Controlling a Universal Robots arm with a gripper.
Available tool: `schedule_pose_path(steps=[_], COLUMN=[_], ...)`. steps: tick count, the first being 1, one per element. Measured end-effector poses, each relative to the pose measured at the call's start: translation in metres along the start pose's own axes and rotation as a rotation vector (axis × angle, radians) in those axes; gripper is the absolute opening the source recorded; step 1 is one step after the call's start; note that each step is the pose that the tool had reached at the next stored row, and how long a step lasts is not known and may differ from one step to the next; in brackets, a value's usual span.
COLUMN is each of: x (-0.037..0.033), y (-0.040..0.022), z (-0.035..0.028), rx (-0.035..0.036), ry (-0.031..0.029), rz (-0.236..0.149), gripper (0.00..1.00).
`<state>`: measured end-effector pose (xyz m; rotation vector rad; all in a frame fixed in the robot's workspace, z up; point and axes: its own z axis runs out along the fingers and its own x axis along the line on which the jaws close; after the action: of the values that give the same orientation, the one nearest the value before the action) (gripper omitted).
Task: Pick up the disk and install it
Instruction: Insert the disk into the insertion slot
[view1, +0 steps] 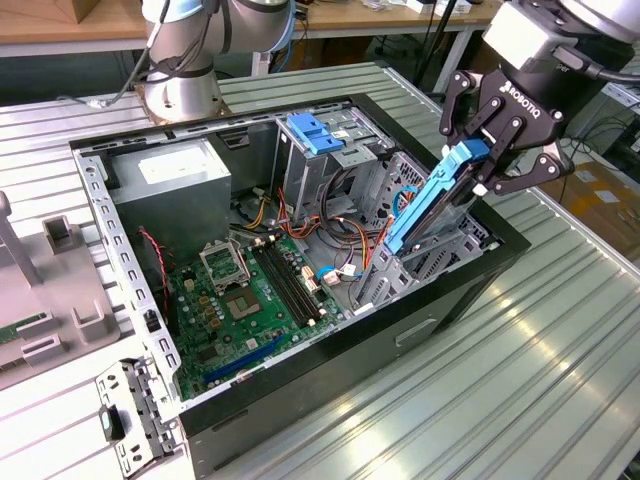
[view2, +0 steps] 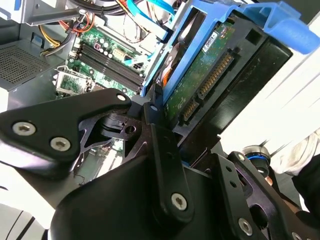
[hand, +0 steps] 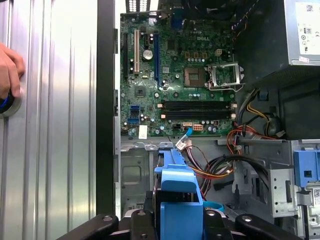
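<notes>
The disk (view1: 432, 200), a drive in bright blue carrier rails, hangs steeply tilted over the exterior view's right end of the open computer case (view1: 330, 345). Its lower end reaches down to the metal drive bay (view1: 405, 272). My gripper (view1: 478, 165) is shut on its upper end, black fingers clamping both sides. In the second wrist view the disk's green circuit board and connector (view2: 207, 75) face the camera, held by the gripper (view2: 162, 117). In the first wrist view the blue carrier (hand: 177, 192) stands edge-on above the gripper (hand: 177, 225).
Inside the case lie the motherboard (view1: 250, 290), a grey power-supply box (view1: 170, 175), loose cables (view1: 340, 215) and a metal drive cage topped by a light-blue latch (view1: 315, 132). A person's hand (hand: 9, 70) rests on the ribbed table beside the case. Grey fixtures (view1: 60, 290) stand at the exterior view's left.
</notes>
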<state>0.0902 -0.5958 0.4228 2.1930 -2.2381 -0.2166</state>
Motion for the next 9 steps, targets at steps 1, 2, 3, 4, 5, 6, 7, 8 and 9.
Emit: schedule_pose_path(steps=[1, 2, 3, 4, 5, 6, 7, 8, 9], x=[0.0002, 0.0005, 0.0007, 0.0009, 0.0012, 0.0016, 0.0019, 0.0020, 0.0021], y=[-0.0002, -0.0004, -0.0006, -0.0007, -0.0009, -0.0011, -0.0014, -0.0014, -0.0015], z=[0.0019, 0.0039, 0.0053, 0.0068, 0.0083, 0.0107, 0.0131, 0.0140, 0.0149], rx=[0.0000, 0.0000, 0.0000, 0.0000, 0.0000, 0.0000, 0.0000, 0.0000, 0.0000], ry=[-0.0001, -0.0002, -0.0002, -0.0002, -0.0005, -0.0007, -0.0010, -0.0013, -0.0015], rz=[0.000, 0.000, 0.000, 0.000, 0.000, 0.000, 0.000, 0.000, 0.000], gripper=[0.36, 0.36, 0.36, 0.36, 0.36, 0.36, 0.36, 0.36, 0.36])
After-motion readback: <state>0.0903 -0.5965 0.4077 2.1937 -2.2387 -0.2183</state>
